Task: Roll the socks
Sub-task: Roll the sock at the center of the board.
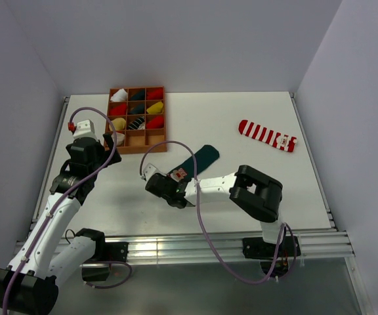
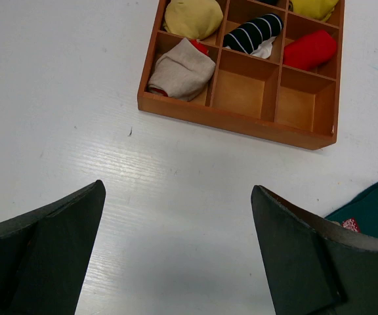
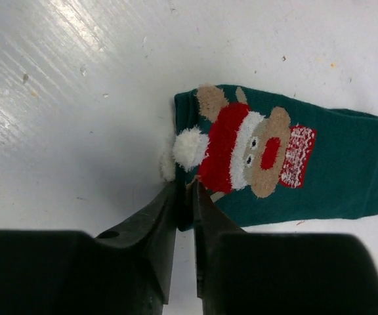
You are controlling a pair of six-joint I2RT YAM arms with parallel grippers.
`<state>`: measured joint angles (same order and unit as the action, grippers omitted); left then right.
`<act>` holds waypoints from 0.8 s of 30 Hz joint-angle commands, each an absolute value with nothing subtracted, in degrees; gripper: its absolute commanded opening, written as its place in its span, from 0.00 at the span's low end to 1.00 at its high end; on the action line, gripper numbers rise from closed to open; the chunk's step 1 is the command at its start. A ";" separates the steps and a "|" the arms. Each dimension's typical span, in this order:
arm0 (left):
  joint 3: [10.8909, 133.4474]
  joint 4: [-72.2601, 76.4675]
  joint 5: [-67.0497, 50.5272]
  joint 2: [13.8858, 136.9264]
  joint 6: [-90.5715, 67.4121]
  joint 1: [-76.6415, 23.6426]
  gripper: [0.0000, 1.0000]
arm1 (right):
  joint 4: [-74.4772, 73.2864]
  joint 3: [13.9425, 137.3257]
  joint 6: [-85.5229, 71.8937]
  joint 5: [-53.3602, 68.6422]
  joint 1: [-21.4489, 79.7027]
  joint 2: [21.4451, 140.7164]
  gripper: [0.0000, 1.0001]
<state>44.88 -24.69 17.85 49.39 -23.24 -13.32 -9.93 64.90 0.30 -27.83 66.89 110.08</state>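
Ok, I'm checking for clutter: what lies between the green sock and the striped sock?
Nothing: in the top view only bare white table separates the green sock from the striped sock.

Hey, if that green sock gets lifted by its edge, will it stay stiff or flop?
Probably flops: the green sock lies flat and thin, so it should drape from the right end effector. Its fuzzy knit likely grips rather than slips.

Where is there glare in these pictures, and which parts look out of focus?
Top external: glare on the metal rail at the near edge. Right wrist: shiny streaks on the table at upper left; green sock sharp, right gripper dark and soft. Left wrist: tray sharp, fingers of the left gripper dark, slightly blurred.
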 commanded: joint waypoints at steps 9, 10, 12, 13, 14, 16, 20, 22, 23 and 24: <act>45.88 -22.32 13.19 49.39 -23.99 -13.10 0.98 | -12.57 64.16 -3.95 -22.69 66.27 110.83 0.00; 46.14 -22.76 11.53 49.48 -24.34 -13.10 0.98 | -11.70 63.99 -4.13 -20.24 66.01 110.31 0.00; 46.84 -23.37 9.68 49.66 -25.92 -13.27 0.97 | -10.47 63.90 -4.83 -17.42 64.69 108.99 0.00; 47.02 -23.55 9.06 49.75 -26.45 -13.45 0.96 | -9.76 63.55 -5.44 -15.58 64.08 108.46 0.00; 47.11 -23.73 8.53 49.75 -27.41 -13.80 0.96 | -9.15 63.20 -6.41 -12.08 62.59 107.41 0.00; 47.11 -24.25 7.22 50.10 -30.13 -14.50 0.96 | -7.30 62.15 -7.64 -7.67 61.09 106.35 0.00; 45.01 -22.95 4.93 50.54 -34.97 -17.30 0.95 | -3.96 60.12 -12.03 5.75 55.91 104.16 0.00; 43.86 -21.80 4.83 51.15 -37.86 -18.63 0.95 | -1.77 58.72 -13.62 10.08 53.01 103.80 0.00; 42.73 -20.40 4.40 51.50 -38.75 -20.02 0.95 | -1.06 58.36 -15.36 12.20 52.04 103.80 0.00; 42.28 -19.69 4.05 51.94 -39.63 -20.65 0.95 | -0.18 57.92 -16.25 16.39 51.16 103.97 0.00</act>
